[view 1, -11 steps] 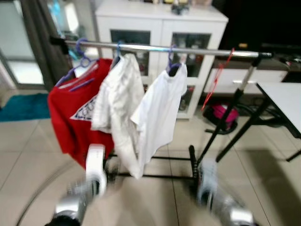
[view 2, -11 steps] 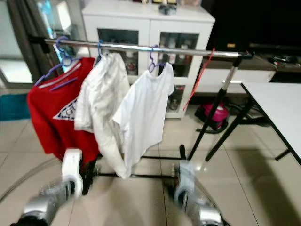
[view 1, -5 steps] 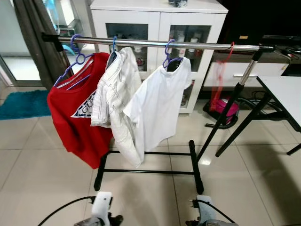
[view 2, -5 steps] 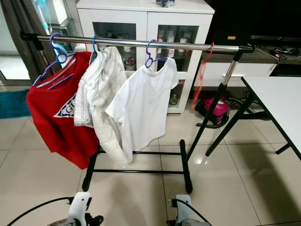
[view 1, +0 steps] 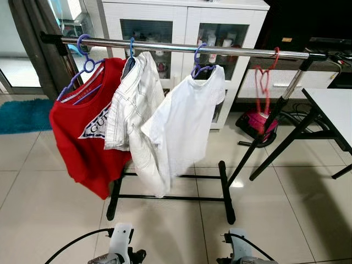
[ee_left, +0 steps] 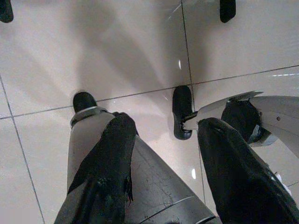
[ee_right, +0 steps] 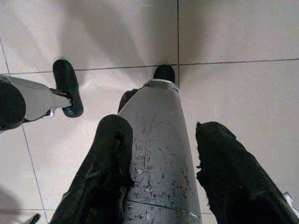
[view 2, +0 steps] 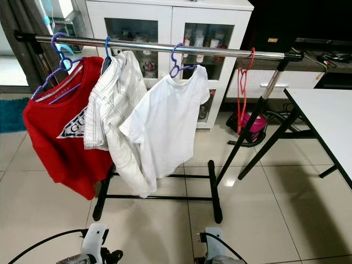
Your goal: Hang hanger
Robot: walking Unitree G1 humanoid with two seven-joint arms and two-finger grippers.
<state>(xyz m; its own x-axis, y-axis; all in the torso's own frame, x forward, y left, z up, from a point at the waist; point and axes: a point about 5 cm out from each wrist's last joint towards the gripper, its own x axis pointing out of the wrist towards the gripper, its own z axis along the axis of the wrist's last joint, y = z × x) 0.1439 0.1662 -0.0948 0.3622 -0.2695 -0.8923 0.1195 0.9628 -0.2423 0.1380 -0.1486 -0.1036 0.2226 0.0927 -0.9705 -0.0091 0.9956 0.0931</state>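
Red hanger (view 1: 264,82) already on rail (view 1: 181,48), up and right; right end effector (ee_right: 159,140) nearer, both spread, empty.

Pale glossy floor tiles (view 1: 308,209) are seen catching the light, a white glass-doored cabinet (view 1: 181,33) is set against the back wall, a dark curtain (view 1: 33,49) is hung at the left beside a teal rug (view 1: 25,115), and a white counter (view 1: 335,113) is placed at the right.
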